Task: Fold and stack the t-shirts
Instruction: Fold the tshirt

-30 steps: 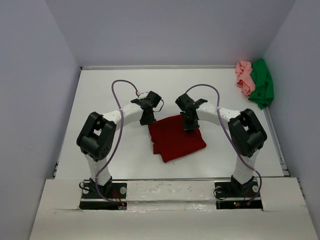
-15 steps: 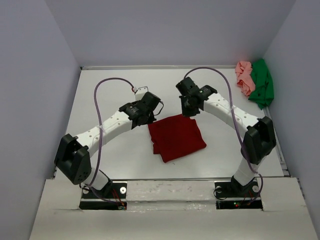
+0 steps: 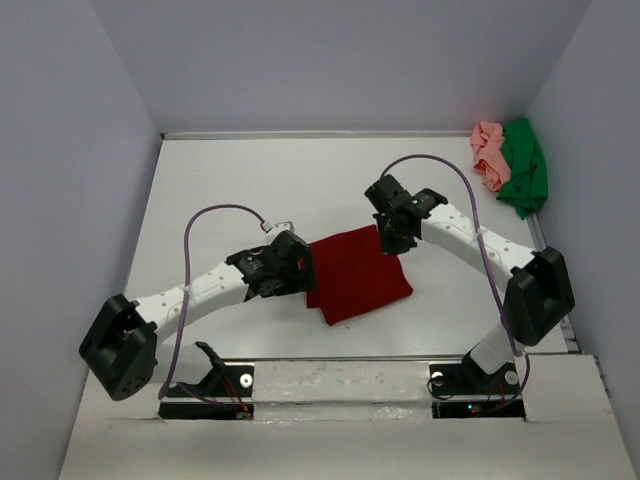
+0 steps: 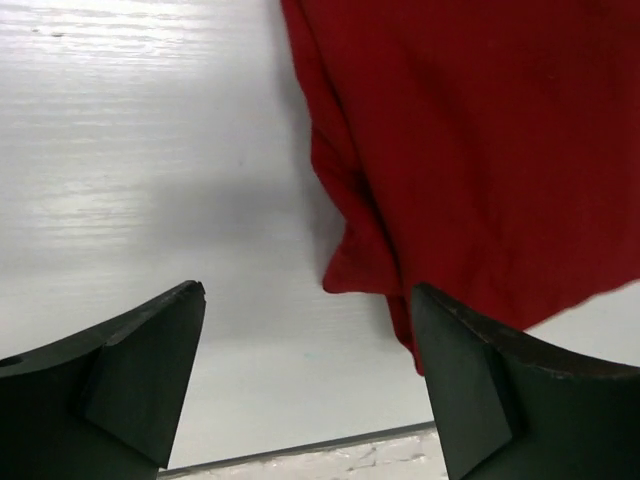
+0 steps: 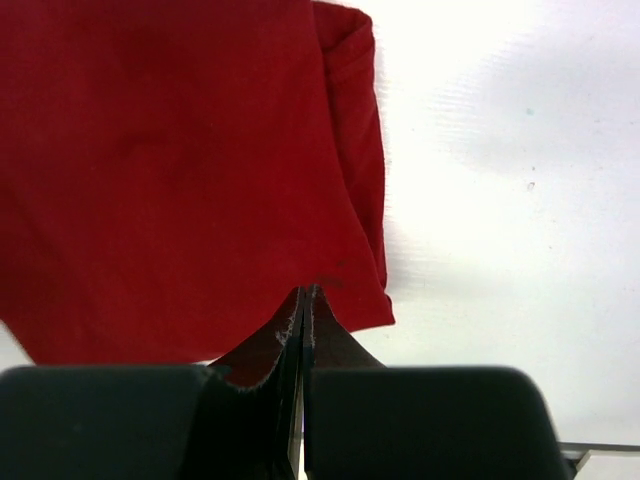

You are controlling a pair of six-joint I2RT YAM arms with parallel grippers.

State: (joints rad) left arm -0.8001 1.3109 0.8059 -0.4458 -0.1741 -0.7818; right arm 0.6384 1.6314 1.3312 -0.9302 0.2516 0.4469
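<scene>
Black left hand [image 4: 308, 292]: jaws spread wide with nothing between them, low over the white worktop [image 3: 230, 190], just beside the shirt's left edge.
Black right hand [image 5: 305, 292]: fingers pressed together, tips in the air above the shirt's right part; cannot tell whether any cloth is pinched.
Dark red shirt [image 3: 355, 275]: folded flat mid-worktop, between the two hands.
Pale pink shirt [image 3: 489, 155]: bunched in the far right corner, well apart from the red one.
Bright green shirt [image 3: 524, 170]: crumpled, touching the pink one's right side.
</scene>
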